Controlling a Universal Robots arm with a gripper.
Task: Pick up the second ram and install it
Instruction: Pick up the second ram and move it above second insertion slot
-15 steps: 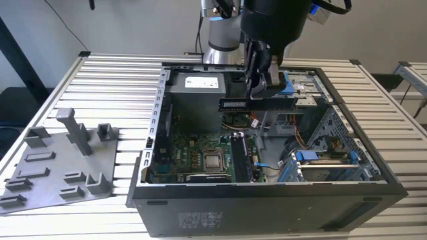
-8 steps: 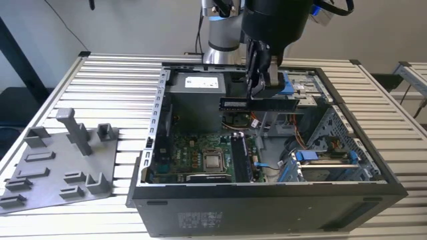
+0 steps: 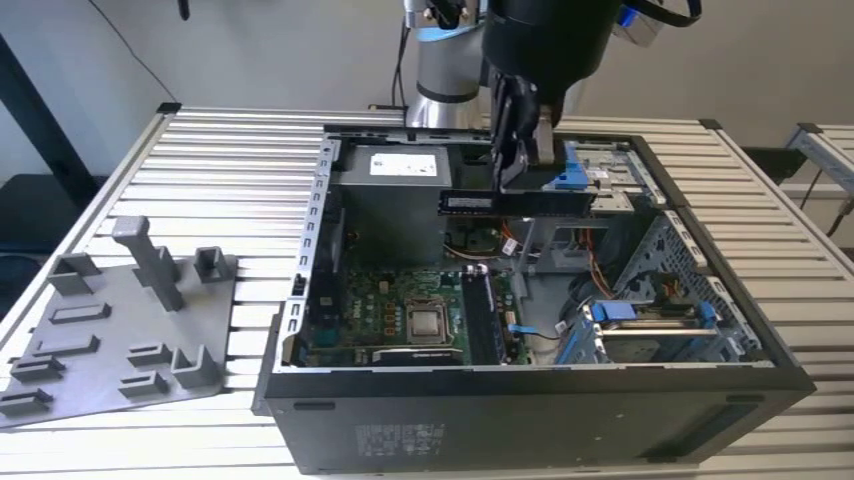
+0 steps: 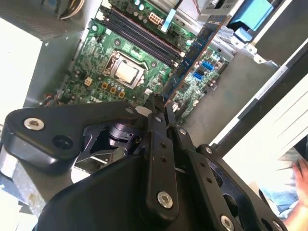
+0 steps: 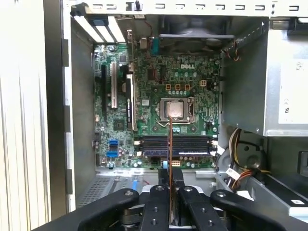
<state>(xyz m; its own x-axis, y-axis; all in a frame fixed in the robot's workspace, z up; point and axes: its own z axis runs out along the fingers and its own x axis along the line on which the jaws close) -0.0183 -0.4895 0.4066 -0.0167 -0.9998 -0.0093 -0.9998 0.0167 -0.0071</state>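
The second ram [image 3: 518,202], a long dark circuit-board stick with a white label near one end, hangs level over the open computer case [image 3: 534,400]. My gripper [image 3: 514,165] is shut on its middle from above. In the second wrist view the ram [image 4: 195,53] runs out from my gripper [image 4: 161,108] over the green motherboard [image 4: 96,82]. In the first wrist view the ram [image 5: 170,139] shows edge-on between my fingertips [image 5: 163,180], crossing above the black memory slots [image 5: 192,144]. Those slots [image 3: 481,315] lie well below the stick, beside the processor socket [image 3: 430,322].
A grey holder tray [image 3: 120,320] with upright posts lies on the slatted table at the exterior view's left. Inside the case are the power supply [image 3: 394,200], blue drive brackets [image 3: 627,315] and loose cables [image 5: 238,159]. A person's hand [image 4: 299,168] shows beyond the case wall.
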